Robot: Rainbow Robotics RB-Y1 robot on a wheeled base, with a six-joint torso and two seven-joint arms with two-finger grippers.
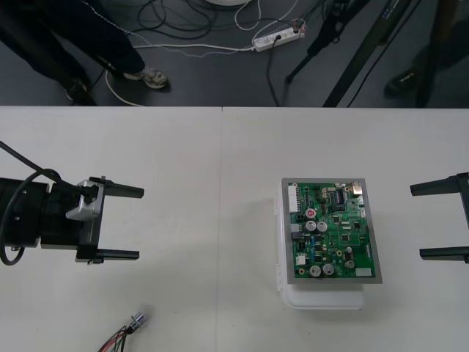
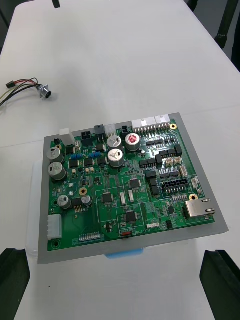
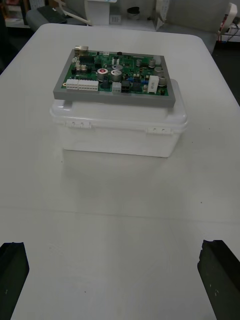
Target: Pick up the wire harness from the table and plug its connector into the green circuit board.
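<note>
The wire harness (image 1: 126, 334) lay loose on the table (image 1: 198, 169) near the left gripper (image 1: 139, 224), well apart from the green circuit board (image 1: 331, 229) on its white base (image 1: 322, 298), as both it and the right gripper (image 1: 416, 222) stood at their own sides, fingers spread wide and holding nothing.

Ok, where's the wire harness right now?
Front view: the wire harness lies on the table at the bottom edge, on the robot's left, below the open left end effector and apart from the green circuit board.
</note>
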